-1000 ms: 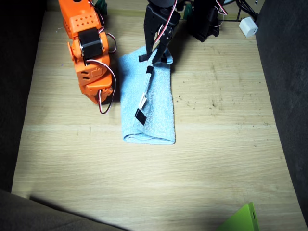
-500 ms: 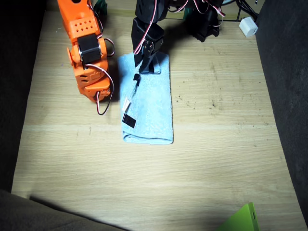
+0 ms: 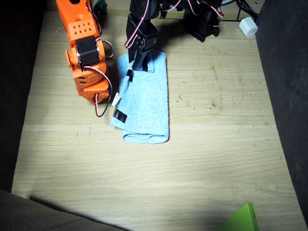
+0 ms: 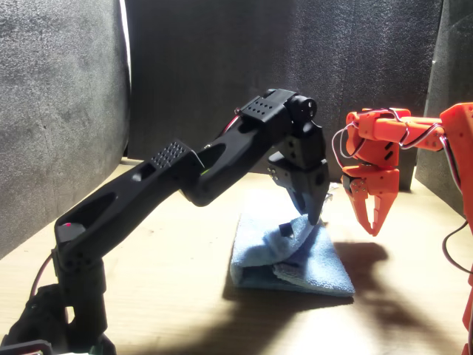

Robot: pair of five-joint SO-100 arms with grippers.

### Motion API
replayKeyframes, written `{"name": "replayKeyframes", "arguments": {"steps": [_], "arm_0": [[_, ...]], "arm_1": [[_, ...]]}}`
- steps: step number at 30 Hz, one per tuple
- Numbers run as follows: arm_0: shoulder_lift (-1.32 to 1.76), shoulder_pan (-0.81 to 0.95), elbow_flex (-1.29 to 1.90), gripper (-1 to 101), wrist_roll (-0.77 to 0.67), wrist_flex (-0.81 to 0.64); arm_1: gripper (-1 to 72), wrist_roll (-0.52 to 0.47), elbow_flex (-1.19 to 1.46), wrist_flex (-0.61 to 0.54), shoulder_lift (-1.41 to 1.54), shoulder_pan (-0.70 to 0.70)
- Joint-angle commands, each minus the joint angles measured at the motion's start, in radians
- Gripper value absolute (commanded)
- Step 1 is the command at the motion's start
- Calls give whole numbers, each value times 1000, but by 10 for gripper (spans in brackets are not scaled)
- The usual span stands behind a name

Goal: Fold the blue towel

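Left gripper (image 3: pixel 139 61) pinched the blue towel (image 3: pixel 147 103) at its far end; towel's long axis ran away from the arm bases, lying mid-table (image 3: pixel 216 159). Right gripper (image 4: pixel 373 218), jaws slightly parted and empty, hung just beside the towel's loose edge; nearer that side.

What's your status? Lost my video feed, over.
Left claw shut on blue towel, far edge lifted. Right claw open, empty, hovering beside towel. Towel folded lengthwise. Nothing blocking.
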Motion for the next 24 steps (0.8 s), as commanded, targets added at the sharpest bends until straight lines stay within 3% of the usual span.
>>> {"name": "replayKeyframes", "arguments": {"steps": [1, 6, 11, 15, 19, 24], "arm_0": [[8, 15, -57, 273, 14, 3], [-14, 12, -91, 365, 14, -14], [2, 20, -94, 351, -9, -12], [11, 64, -149, 243, -126, 61], [40, 175, -121, -3, -276, 63], [91, 301, 21, -3, -350, 67]], "arm_1": [[1, 5, 8, 15, 92, 2], [1, 2, 15, 6, 81, 11], [1, -2, 37, -14, 81, -2], [1, -5, 37, -25, 110, -63], [1, -6, 60, -23, 137, -110], [1, -29, 201, -87, 245, -137]]}}
